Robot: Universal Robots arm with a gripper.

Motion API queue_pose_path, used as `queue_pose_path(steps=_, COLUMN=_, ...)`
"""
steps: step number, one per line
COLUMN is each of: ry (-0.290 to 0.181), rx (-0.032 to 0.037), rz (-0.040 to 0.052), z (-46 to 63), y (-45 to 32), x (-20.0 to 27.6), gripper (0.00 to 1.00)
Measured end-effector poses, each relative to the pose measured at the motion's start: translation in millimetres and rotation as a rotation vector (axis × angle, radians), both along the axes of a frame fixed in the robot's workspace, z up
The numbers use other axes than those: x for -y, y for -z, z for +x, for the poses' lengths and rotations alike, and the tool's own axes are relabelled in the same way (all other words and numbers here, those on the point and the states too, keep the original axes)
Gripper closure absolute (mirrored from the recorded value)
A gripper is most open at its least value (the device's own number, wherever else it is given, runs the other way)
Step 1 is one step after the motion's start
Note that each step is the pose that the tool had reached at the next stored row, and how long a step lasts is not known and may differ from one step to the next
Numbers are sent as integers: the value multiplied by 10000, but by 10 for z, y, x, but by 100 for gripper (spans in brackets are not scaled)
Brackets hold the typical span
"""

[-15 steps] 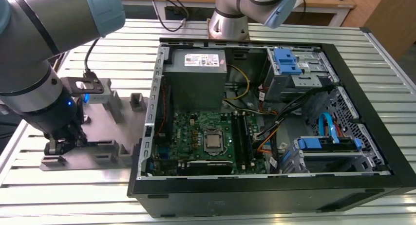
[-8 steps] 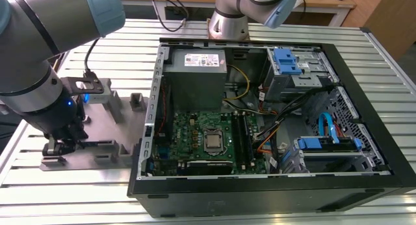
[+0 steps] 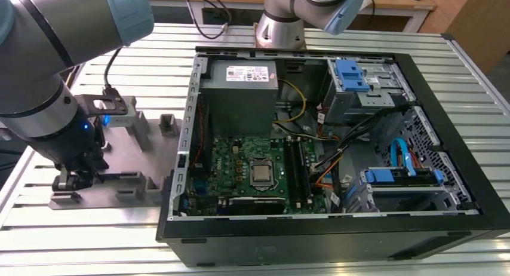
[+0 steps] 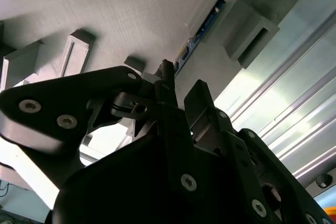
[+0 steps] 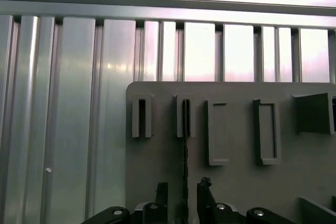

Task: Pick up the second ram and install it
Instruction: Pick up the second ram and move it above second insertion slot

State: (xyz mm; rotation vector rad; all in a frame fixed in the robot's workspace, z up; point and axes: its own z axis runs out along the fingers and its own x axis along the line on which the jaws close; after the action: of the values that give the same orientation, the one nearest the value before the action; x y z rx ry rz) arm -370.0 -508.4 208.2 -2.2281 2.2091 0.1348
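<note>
Slatted table (image 3: 80,252), grey fixture (image 3: 135,162) lower left in exterior view. Second ram (image 5: 185,150) on edge, long axis running between tool (image 5: 184,195) fingers; tool open, unclamped.

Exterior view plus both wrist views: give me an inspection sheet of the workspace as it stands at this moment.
Surface: slatted metal table carrying a grey fixture plate and an open computer case.
Job's things: second ram stands on edge in a slot of the fixture plate; motherboard lies in the case.
Clutter: nothing seen.
Grippers: gripper open, straddling the ram without clamping it.
Cables: black cable runs to the arm's wrist; mixed wiring inside the case.
Surroundings: second arm's base at the table's far edge; wooden bench beyond.
</note>
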Motion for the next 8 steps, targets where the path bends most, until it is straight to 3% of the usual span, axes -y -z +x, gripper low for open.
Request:
queue_pose_path(steps=4, ry=11, rx=-1, rz=5, z=-1, y=22, x=-56, gripper=67)
queue_pose_path(steps=8, ry=2, rx=0, rz=10, z=0, y=89, x=-63, gripper=67)
